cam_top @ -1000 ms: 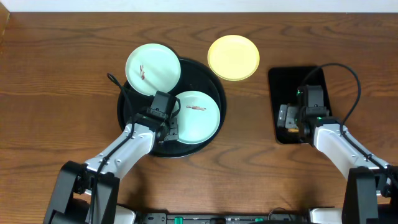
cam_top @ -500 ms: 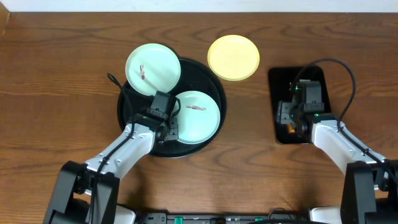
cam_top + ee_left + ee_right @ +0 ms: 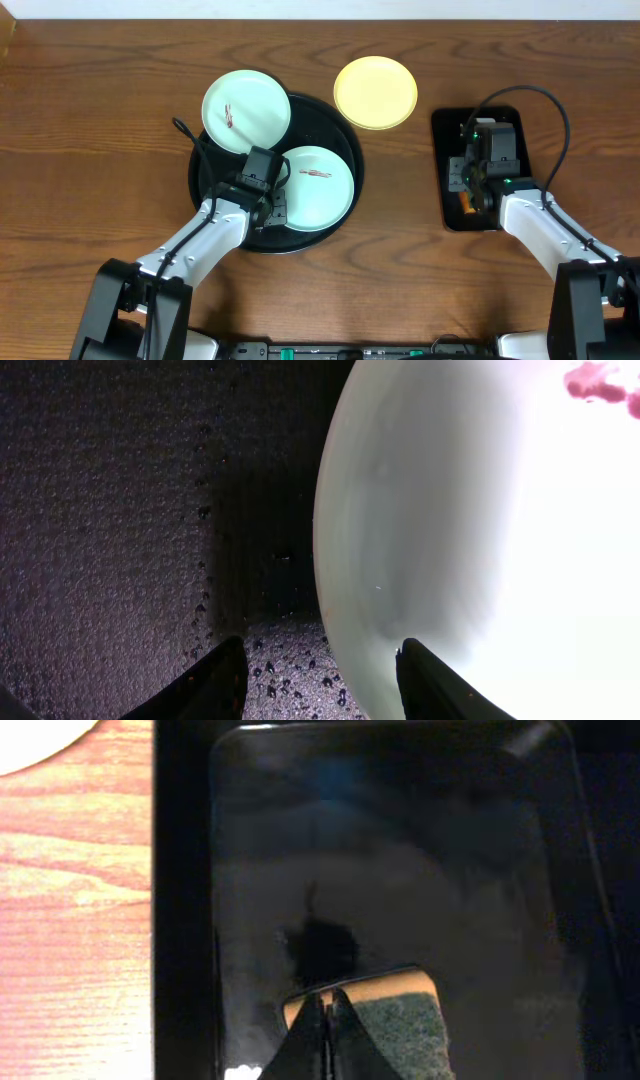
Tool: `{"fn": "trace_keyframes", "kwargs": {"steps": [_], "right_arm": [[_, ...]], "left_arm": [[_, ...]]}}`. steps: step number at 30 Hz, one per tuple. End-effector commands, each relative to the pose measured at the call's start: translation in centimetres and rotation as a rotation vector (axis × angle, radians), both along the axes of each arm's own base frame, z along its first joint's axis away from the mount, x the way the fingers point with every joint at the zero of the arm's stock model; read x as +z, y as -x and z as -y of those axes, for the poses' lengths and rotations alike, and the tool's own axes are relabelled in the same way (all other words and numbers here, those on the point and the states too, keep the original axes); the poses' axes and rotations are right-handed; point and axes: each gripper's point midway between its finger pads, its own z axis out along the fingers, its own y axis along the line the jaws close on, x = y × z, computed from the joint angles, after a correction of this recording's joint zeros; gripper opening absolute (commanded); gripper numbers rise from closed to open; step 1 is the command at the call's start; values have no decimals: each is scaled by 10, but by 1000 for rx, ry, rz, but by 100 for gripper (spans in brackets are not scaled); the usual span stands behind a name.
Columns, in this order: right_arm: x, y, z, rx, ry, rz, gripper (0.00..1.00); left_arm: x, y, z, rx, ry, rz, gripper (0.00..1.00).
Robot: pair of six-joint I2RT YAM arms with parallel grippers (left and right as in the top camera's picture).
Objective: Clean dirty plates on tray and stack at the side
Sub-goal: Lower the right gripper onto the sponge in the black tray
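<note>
Nearest: left gripper (image 3: 272, 203), jaws parted, one finger on each side of the rim of the near mint-green plate (image 3: 322, 190). This plate lies inside the round black tray (image 3: 325, 125) and bears a reddish-brown smear (image 3: 316, 174). Right gripper (image 3: 325, 1020), fingertips pressed together at the edge of an orange sponge (image 3: 395, 1030) with a dark scouring face, in the black rectangular tray (image 3: 500, 120); whether any sponge is caught cannot be told. Farther: far mint-green plate (image 3: 246, 110), likewise smeared, overlapping the round tray's far-left rim; farthest, pale yellow plate (image 3: 375, 92) on the wooden table (image 3: 100, 120), just beside the round tray's far-right rim.
</note>
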Motion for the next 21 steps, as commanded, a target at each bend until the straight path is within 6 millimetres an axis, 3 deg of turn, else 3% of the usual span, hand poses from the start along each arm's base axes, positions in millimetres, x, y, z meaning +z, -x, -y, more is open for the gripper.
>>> {"fn": "trace_keyframes", "kwargs": {"steps": [1, 8, 21], "right_arm": [[-5, -2, -11, 17, -37, -21, 1], [-27, 7, -38, 86, -136, -98, 1], [-26, 16, -73, 160, -250, -124, 1]], "left_arm": [[-2, 2, -2, 14, -2, -9, 50], [-2, 2, -2, 13, -2, -9, 50], [-3, 3, -3, 13, -3, -13, 50]]}}
